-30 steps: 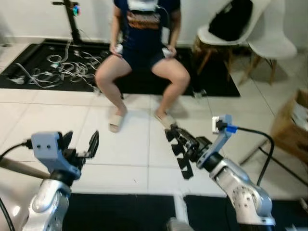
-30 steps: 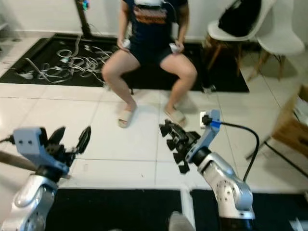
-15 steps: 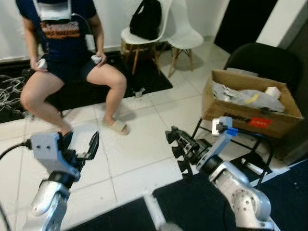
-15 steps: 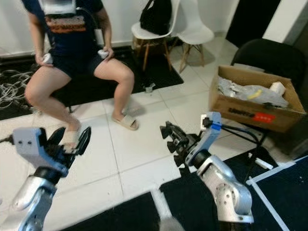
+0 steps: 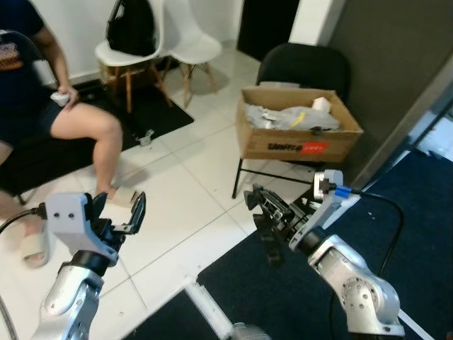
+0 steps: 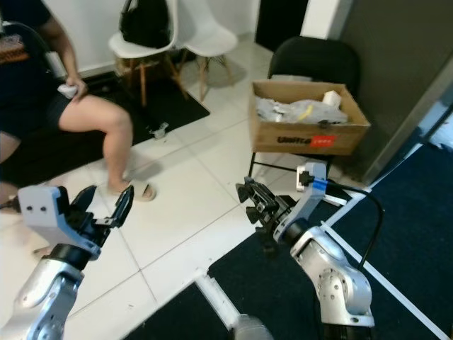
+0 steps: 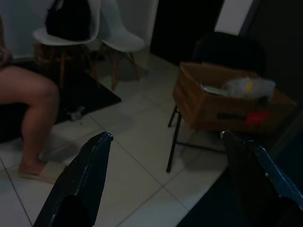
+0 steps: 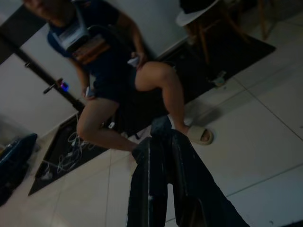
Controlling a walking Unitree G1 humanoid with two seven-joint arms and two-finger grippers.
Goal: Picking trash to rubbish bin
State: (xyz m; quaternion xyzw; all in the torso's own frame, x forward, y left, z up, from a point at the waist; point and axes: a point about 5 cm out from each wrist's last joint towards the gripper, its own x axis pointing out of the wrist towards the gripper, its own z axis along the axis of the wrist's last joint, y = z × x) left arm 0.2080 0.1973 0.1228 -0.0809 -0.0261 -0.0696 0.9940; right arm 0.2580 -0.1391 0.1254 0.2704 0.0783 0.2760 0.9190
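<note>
Rubbish box: a cardboard box (image 5: 301,133) with a red label on its front, sitting on the seat of a black chair (image 5: 304,71) against the dark wall, ahead of the robot and to its right.
Trash: crumpled plastic and paper (image 6: 301,110) lie inside the cardboard box, up to about its rim.
Right gripper (image 5: 263,214): raised in front of the robot, below the box and well apart from it; its black fingers are closed on a black, jagged-edged piece, as the right wrist view also shows.
Left gripper (image 5: 119,214): raised at the robot's left over the white tiles, fingers spread apart, holding nothing; the left wrist view looks between them toward the box.
Floor: white tiles (image 5: 191,191) under the left arm, a dark blue carpet (image 5: 417,212) under the right arm and beyond.
Person: a seated person (image 6: 42,92) at far left, in dark shorts and sandals, holding a small white controller.
Chairs: two white chairs (image 5: 159,46) by the back wall, a black bag (image 5: 131,27) on the left one.
</note>
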